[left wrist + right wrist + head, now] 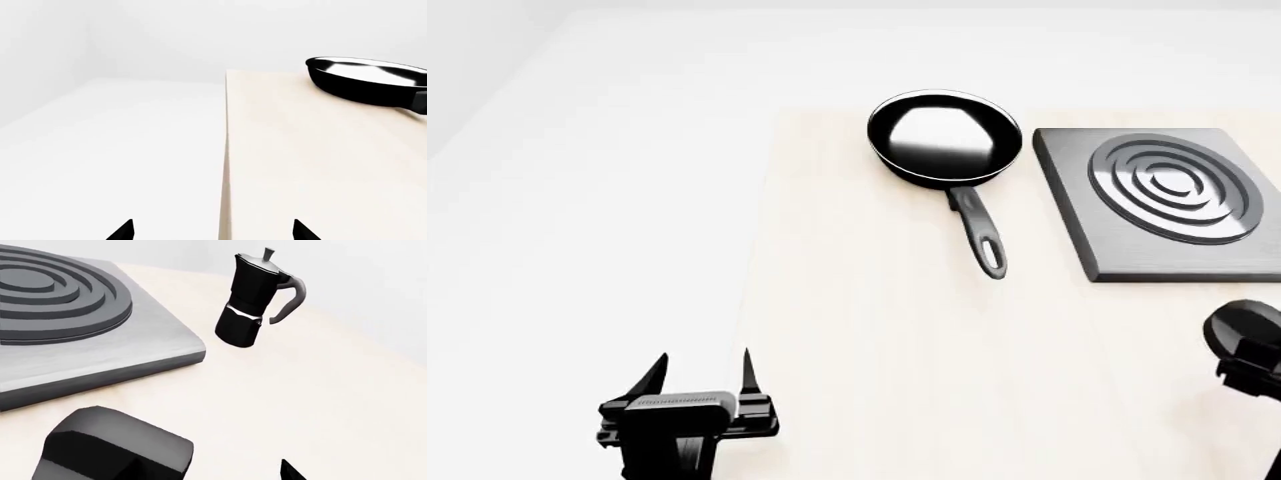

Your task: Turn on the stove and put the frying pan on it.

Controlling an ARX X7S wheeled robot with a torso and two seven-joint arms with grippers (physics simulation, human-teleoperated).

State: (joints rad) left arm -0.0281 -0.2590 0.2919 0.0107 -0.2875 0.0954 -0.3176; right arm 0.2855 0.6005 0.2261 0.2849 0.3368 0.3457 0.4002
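Note:
The frying pan (945, 138), black with a glossy inside, sits on the pale table with its long handle (981, 235) pointing toward me; it also shows in the left wrist view (370, 80). The stove (1168, 200), a dark grey slab with concentric rings, lies right of the pan and shows in the right wrist view (67, 315). Its round black knob (113, 450) sits just in front of the slab. My left gripper (701, 372) is open and empty over the table's left edge, well short of the pan. My right gripper (1252, 372) is at the knob; both fingertips show, the left one right at it.
A tall black-and-silver moka pot (257, 302) stands upright on the table beyond the stove's right corner. The table's left edge (225, 150) runs straight ahead of my left gripper, with white floor beside it.

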